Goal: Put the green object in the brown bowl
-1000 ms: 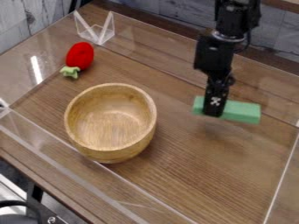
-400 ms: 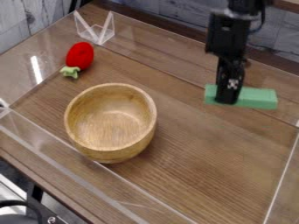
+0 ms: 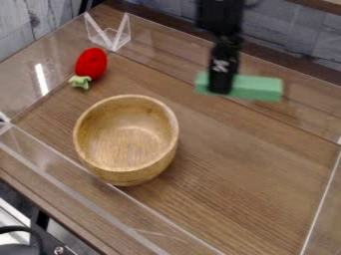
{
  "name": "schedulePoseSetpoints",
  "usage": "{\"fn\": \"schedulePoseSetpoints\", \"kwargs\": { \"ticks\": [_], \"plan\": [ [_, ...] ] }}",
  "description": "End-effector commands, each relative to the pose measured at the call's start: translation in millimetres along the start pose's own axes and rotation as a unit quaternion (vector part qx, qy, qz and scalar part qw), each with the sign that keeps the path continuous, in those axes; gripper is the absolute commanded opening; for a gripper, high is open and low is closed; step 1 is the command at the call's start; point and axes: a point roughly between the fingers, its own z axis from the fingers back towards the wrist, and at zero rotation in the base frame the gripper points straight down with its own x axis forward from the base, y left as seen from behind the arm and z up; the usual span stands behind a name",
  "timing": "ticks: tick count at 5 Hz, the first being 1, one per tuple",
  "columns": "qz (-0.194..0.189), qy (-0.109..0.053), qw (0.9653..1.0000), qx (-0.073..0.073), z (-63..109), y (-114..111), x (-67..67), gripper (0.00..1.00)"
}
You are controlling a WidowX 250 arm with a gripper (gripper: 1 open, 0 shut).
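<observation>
Two dark fingers of the gripper [image 3: 217, 81] appear clamped on one end of the green object [image 3: 241, 86], though blur makes the contact hard to judge. It seems held up, away from the brown bowl [image 3: 126, 139]. Keep your grip steady, carry the block smoothly toward you over the rim, centre its long overhanging end above the hollow, then lower before releasing.

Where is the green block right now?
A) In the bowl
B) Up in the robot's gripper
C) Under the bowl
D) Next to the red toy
B: the green block is held in the gripper, off to one side of the bowl.
</observation>
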Motion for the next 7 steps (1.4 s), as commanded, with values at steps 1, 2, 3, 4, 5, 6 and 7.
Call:
{"fn": "schedulePoseSetpoints", "kwargs": {
  "ticks": [1, 2, 3, 4, 5, 6, 7],
  "plan": [
    [-0.048, -0.005, 0.9985, -0.027, 7.1, 15, 27.0, 0.00],
    [-0.026, -0.003, 0.9993, -0.027, 6.8, 24, 66.8, 0.00],
    [0.005, 0.001, 0.9997, -0.025, 7.1, 30, 106.1, 0.00],
    [0.030, 0.004, 0.9993, -0.023, 1.1, 30, 131.8, 0.00],
    [0.043, 0.007, 0.9989, -0.017, -8.3, 30, 136.6, 0.00],
    [0.052, 0.010, 0.9985, -0.012, -8.9, 36, 134.9, 0.00],
    [0.062, 0.012, 0.9979, -0.010, -9.4, 39, 133.8, 0.00]
  ]
}}
